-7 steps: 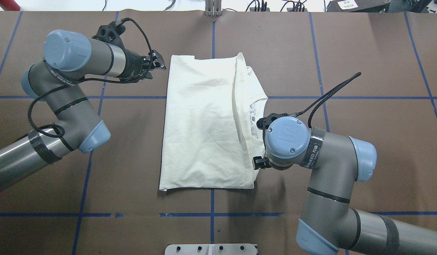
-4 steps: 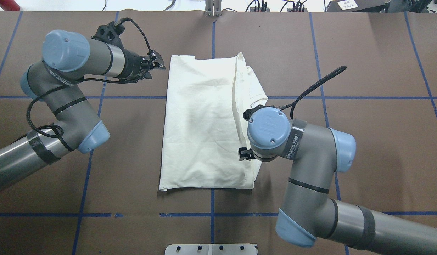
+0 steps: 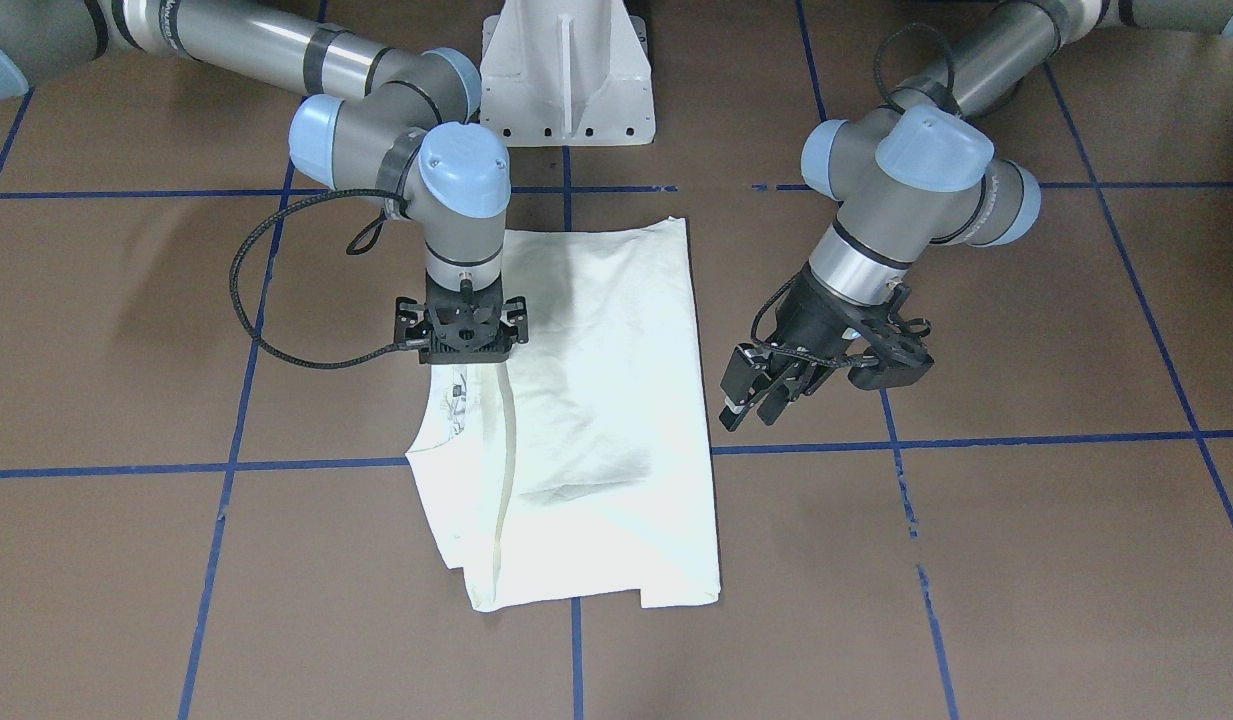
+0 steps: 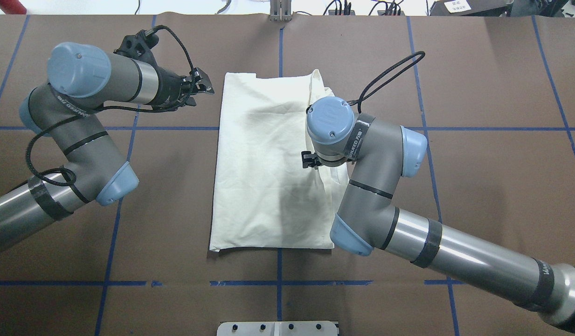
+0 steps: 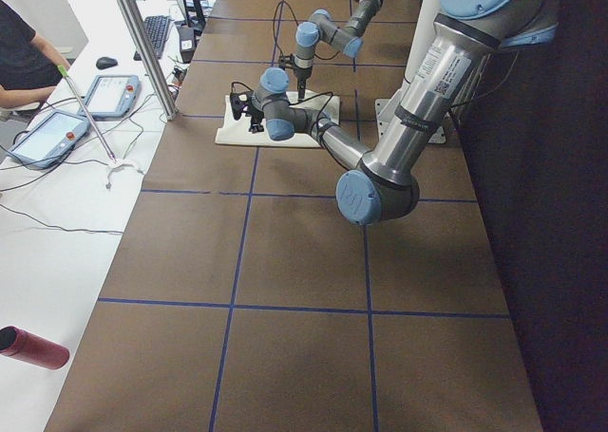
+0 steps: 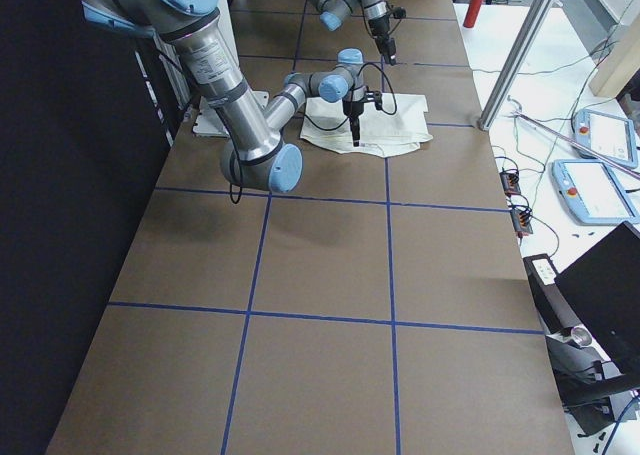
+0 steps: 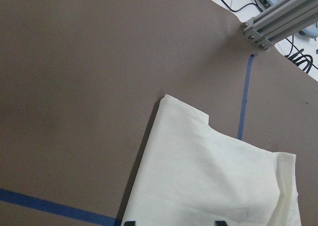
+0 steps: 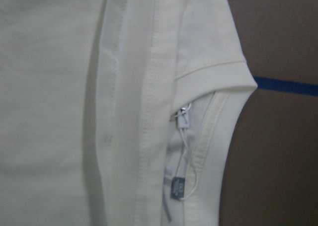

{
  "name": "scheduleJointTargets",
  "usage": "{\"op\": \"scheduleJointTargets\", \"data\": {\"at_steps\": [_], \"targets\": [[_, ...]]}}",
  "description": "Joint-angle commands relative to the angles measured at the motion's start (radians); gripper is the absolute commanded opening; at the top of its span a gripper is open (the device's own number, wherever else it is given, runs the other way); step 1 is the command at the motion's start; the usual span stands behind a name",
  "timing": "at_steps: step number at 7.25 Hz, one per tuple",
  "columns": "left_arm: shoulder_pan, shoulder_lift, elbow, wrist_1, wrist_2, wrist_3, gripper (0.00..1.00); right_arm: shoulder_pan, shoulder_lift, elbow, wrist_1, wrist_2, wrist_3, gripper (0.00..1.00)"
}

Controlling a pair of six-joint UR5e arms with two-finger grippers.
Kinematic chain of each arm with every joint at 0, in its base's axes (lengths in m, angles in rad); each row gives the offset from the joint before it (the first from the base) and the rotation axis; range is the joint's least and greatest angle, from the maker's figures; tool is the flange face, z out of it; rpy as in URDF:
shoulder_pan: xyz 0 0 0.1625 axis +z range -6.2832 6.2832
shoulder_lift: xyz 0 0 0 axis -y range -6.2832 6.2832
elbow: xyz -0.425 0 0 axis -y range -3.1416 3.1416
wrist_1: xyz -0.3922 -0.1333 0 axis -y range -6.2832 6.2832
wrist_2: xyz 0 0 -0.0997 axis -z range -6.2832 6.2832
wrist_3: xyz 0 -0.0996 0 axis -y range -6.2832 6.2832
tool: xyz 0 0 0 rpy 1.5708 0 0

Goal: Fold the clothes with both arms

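The cream-white shirt lies folded in a rectangle at the table's middle, also seen in the front view. Its print is hidden. The ribbed collar and a label tag show on the shirt's right edge. My right gripper points straight down over that collar side, close above the cloth. Below my wrist, it is open. My left gripper hovers open and empty just left of the shirt's far left corner.
Blue tape lines grid the brown table. The white pedestal stands at the robot's side. A metal frame post stands beyond the far edge. Tablets and a person are past the far edge.
My right arm has swung left and away from the robot, from beside the shirt's right edge to over its collar side. The left arm shifted slightly left. The shirt has not moved.
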Motion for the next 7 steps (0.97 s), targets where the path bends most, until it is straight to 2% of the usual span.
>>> {"op": "scheduleJointTargets", "data": {"at_steps": [1, 2, 3, 4, 5, 6, 7], "targets": [[0.0, 0.011, -0.012, 0.0, -0.001, 0.0, 0.62, 0.052, -0.046, -0.026, 0.008, 0.008, -0.101, 1.0], [0.002, 0.017, -0.012, 0.0, -0.001, 0.001, 0.62, 0.056, -0.014, 0.004, -0.012, 0.041, -0.093, 1.0], [0.002, 0.022, -0.012, 0.0, -0.002, 0.006, 0.61, 0.058, -0.019, 0.083, -0.053, 0.074, -0.059, 1.0], [0.002, 0.022, -0.012, 0.0, -0.002, 0.007, 0.61, 0.028, -0.041, 0.149, -0.052, 0.065, 0.107, 1.0], [0.003, 0.022, -0.012, 0.0, -0.002, 0.007, 0.62, -0.052, -0.094, 0.249, -0.044, 0.018, 0.318, 1.0], [0.002, 0.022, -0.012, -0.002, -0.002, 0.007, 0.62, -0.151, -0.132, 0.335, -0.038, -0.089, 0.527, 0.98], [0.002, 0.022, -0.012, 0.0, -0.002, 0.007, 0.61, -0.211, -0.163, 0.352, -0.001, -0.154, 0.81, 0.93]]}}
